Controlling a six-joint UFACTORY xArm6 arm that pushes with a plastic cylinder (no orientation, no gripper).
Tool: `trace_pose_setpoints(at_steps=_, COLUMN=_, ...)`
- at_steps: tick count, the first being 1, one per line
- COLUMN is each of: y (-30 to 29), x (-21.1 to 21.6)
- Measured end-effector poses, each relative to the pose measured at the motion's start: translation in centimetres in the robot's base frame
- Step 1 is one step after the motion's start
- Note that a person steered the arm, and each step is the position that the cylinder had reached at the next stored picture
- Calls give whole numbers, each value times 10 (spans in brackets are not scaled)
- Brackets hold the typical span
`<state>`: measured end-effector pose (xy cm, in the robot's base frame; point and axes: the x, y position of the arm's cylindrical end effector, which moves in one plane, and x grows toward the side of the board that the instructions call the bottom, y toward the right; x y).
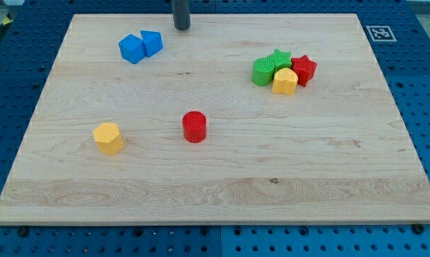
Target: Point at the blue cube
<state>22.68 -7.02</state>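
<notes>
My tip (182,27) stands near the top edge of the bench (222,193), just to the right of the two blue blocks and apart from them. I carry no hand, only this rod, so there is nothing to open or close.

The blue cube (131,48) lies at the upper left of the bench, touching a second blue block (152,43) of less certain shape on its right. I judge the left one to be the cube, though the pair is small in the view.

Procedure, as I judge it:
1. Travel toward the view's left and slightly down.
2. Pass above the second blue block, since it sits between my tip and the cube.
3. Stop just short of the cube; contact would shift both blocks.

The red cylinder (194,126), yellow block (108,137) and right-hand cluster (284,71) lie well apart and need no attention.
</notes>
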Motion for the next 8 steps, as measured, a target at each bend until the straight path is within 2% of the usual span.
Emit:
trace_pose_setpoints(at_steps=4, y=-95, x=-19)
trace_pose_setpoints(at_steps=8, y=-95, x=-7)
